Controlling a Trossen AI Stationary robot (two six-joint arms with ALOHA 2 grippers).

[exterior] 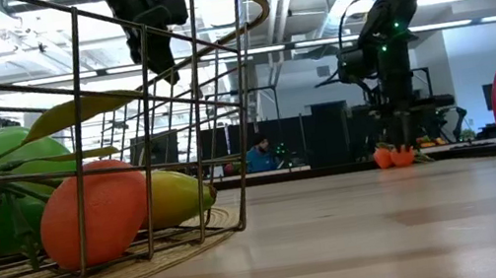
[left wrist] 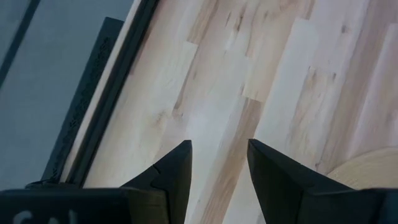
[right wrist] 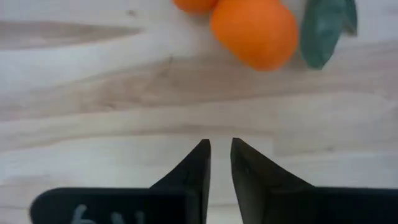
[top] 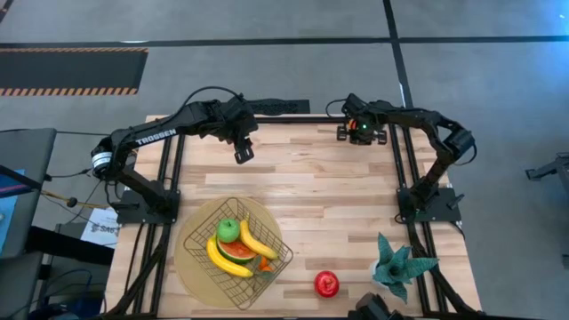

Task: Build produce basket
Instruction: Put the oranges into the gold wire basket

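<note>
1. The basket [top: 236,252] sits on a round tan mat [top: 189,263] near the front left of the wooden table [top: 311,196].
2. Inside the basket lie a green apple [top: 229,231], two bananas [top: 257,241], a red-orange wedge slice [top: 235,252] and an orange fruit [exterior: 97,223].
3. A shiny red fruit [top: 326,284] stands on the bare table just to the right of the basket, apart from it.
4. Two small oranges [right wrist: 254,31] with a green leaf [right wrist: 323,25] lie at the far right edge of the table, right under the right arm.
5. The right gripper [right wrist: 220,152] hangs above the table just beside those oranges; its fingers are only a narrow slit apart and grip nothing.
6. The left gripper [left wrist: 219,158] hovers over bare wood near the far left edge of the table, well apart from the basket; its fingers stand moderately spread and are empty.
7. A teal spiky plant [top: 398,265] stands at the front right corner of the table.
</note>
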